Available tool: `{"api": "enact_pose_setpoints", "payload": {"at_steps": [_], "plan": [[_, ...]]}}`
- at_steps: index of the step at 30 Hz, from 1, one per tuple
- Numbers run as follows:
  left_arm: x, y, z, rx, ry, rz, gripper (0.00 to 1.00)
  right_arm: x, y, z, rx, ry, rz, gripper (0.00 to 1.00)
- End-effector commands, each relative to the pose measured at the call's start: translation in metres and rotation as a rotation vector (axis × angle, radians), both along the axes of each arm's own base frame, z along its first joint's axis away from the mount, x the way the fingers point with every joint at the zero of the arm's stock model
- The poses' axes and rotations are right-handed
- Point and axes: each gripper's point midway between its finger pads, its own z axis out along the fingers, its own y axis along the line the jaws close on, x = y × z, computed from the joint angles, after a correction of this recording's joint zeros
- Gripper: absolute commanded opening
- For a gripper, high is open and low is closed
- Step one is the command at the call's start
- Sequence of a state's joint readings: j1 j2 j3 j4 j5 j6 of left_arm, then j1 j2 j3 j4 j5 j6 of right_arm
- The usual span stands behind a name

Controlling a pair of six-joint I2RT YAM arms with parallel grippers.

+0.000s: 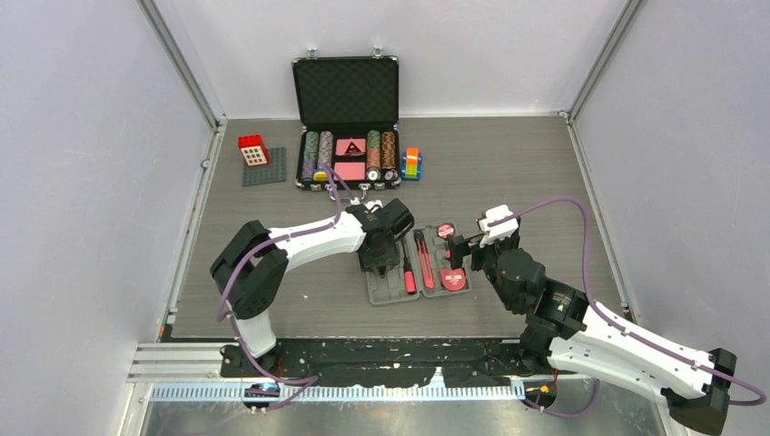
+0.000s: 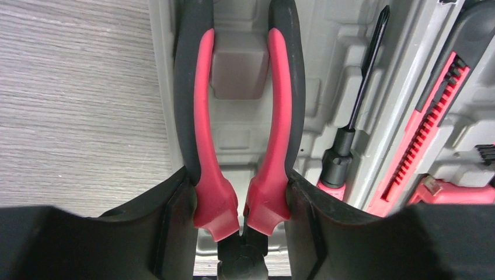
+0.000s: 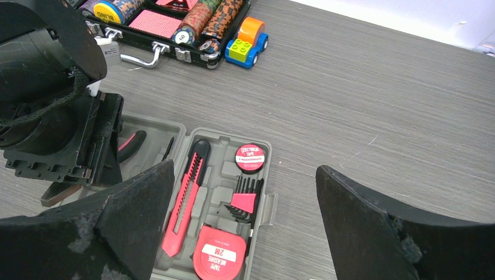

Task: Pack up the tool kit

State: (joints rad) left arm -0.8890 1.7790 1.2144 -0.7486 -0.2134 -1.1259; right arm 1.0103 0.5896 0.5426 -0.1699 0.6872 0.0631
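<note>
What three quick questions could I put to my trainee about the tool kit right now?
1. True or false: the right tool is shut on the tape measure.
2. The left tool holds the pliers by: A) the handles, B) the nose, C) not at all.
3. Name the round item lying just beyond the hex keys in the tool kit.

Key
1. False: it hangs open above the case and holds nothing.
2. A
3. The electrical tape.
</note>
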Motion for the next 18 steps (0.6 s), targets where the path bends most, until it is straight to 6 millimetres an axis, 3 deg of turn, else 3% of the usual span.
{"api": "enact_pose_setpoints", "payload": {"at_steps": [1,7,13,18], "plan": [[-0.003,0.002,0.017,-0.031,-0.021,0.015,0.56,0.0,0.007,0.013,0.034,-0.006,0.028,0.95],[-0.005,0.002,0.027,-0.075,-0.041,0.018,0.74,-0.002,0.013,0.013,0.021,0.004,0.059,0.95],[-0.004,0.004,0.06,-0.162,-0.125,0.016,0.72,-0.005,0.033,0.021,0.022,0.029,0.149,0.96],[-0.007,0.013,0.075,-0.252,-0.183,0.029,0.62,-0.006,0.066,0.01,-0.002,0.123,0.236,0.98]]}}
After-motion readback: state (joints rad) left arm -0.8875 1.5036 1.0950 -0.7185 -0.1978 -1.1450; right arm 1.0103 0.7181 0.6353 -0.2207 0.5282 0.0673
